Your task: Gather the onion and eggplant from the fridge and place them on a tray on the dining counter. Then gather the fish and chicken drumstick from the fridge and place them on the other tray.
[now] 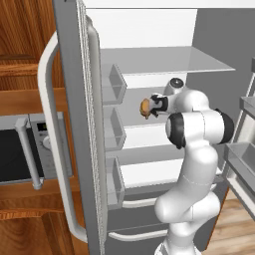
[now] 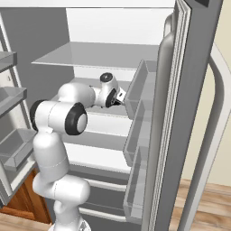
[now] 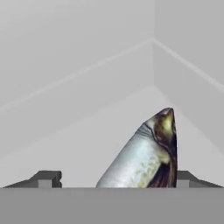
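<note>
A silvery fish (image 3: 144, 157) with a dark, yellowish head lies on a white fridge shelf (image 3: 87, 144), its head pointing away from the hand. My gripper (image 3: 118, 179) is open with one fingertip on each side of the fish. The right fingertip (image 3: 186, 178) is close against the fish and the left one (image 3: 47, 178) stands well clear. In the left base view the fish (image 1: 145, 107) shows as a brownish lump just ahead of the gripper (image 1: 153, 105), which reaches over the middle shelf. The gripper (image 2: 121, 97) sits close to the door bins in the right base view.
The fridge stands open with bare white shelves (image 1: 149, 137). Door bins (image 1: 113, 84) hang on the left door beside the hand, and the right door's bins (image 2: 137, 97) are also close. A microwave (image 1: 30, 149) sits in the wooden cabinets on the left.
</note>
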Controlling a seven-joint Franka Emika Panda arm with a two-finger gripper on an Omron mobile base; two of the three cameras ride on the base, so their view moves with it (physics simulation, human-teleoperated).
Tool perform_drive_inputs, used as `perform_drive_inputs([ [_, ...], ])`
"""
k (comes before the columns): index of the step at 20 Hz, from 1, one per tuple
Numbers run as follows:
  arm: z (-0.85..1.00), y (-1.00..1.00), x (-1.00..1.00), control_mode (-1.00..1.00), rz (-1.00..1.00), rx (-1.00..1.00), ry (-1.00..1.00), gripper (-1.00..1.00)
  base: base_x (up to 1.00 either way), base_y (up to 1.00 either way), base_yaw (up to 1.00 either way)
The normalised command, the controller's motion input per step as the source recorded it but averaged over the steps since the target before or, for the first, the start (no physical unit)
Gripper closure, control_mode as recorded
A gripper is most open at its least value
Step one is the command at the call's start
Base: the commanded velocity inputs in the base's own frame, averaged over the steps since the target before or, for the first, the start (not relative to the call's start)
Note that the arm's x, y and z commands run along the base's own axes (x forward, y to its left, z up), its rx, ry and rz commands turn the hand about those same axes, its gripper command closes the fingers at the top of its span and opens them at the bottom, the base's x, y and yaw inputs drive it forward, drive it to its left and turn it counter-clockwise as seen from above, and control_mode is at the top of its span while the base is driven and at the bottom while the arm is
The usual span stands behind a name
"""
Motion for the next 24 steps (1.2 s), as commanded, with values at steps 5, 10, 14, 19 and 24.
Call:
perform_drive_inputs([
  [5,-0.48,0.0,-0.06,-1.0,-0.01,0.04,0.09,1.0,0.0,0.0,0.0],
  [10,-0.59,0.0,-0.33,-1.0,-0.05,0.02,0.01,1.0,0.0,0.0,0.0],
  [14,-0.44,0.0,-0.43,-1.0,-0.07,0.01,-0.04,1.0,0.0,0.0,0.0],
  [19,-0.15,0.0,-0.73,-1.0,-0.02,0.08,-0.14,1.0,0.0,0.0,0.0],
  [24,-0.03,-0.05,-0.94,-1.0,-0.01,0.11,-0.18,1.0,0.0,0.0,0.0],
])
